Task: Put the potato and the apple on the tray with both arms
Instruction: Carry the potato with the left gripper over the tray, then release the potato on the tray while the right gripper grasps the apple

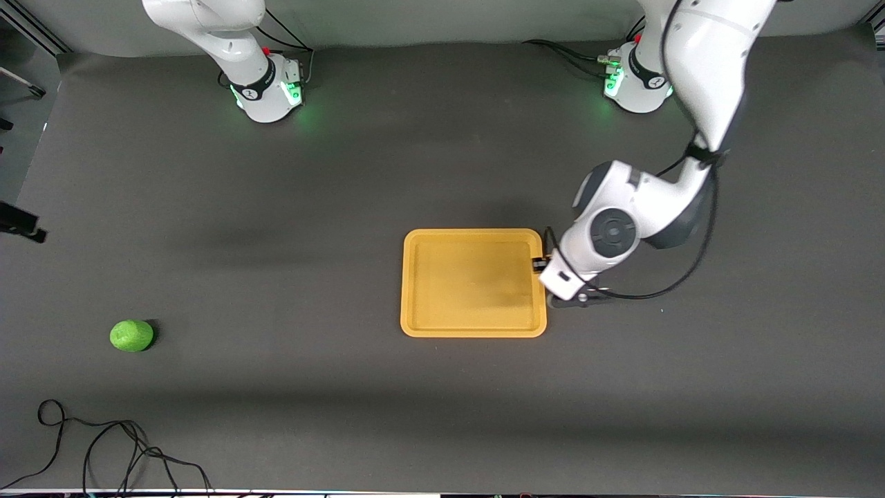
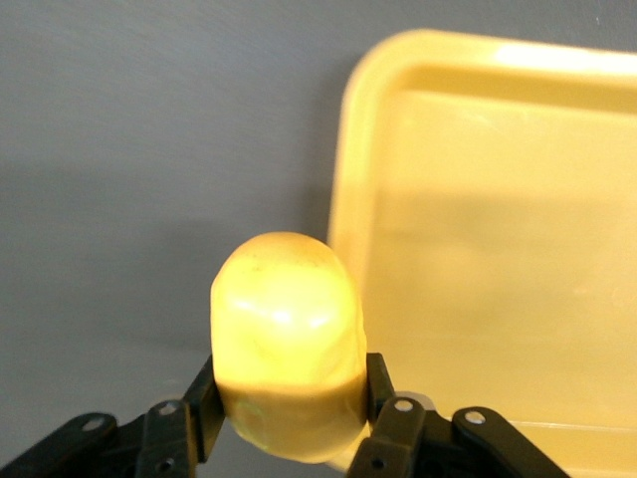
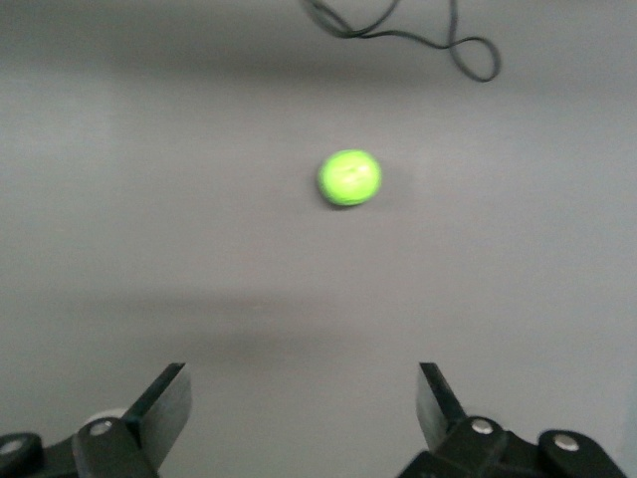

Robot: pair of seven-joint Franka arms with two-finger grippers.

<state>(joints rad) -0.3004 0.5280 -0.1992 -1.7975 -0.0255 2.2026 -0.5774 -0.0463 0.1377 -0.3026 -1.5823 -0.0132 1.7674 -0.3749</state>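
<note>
cable (image 1: pixel 104 449): loose black loop on the table (image 1: pixel 276 387), nearest the front camera.
apple (image 1: pixel 131 335): on the table toward the right arm's end, well apart from the tray, untouched.
tray (image 1: pixel 473 329): mid-table, nothing in it.
potato (image 2: pixel 287 344): clamped in the left gripper (image 2: pixel 289 413) jaws, just beside the tray's rim at the left arm's end (not yet over the tray floor).
right gripper (image 3: pixel 304 403): jaws wide apart, holding nothing, high over the table with the apple in its sight.
progress: neither item is on the tray; the potato looks close to delivery, the apple's pickup is still to come.
</note>
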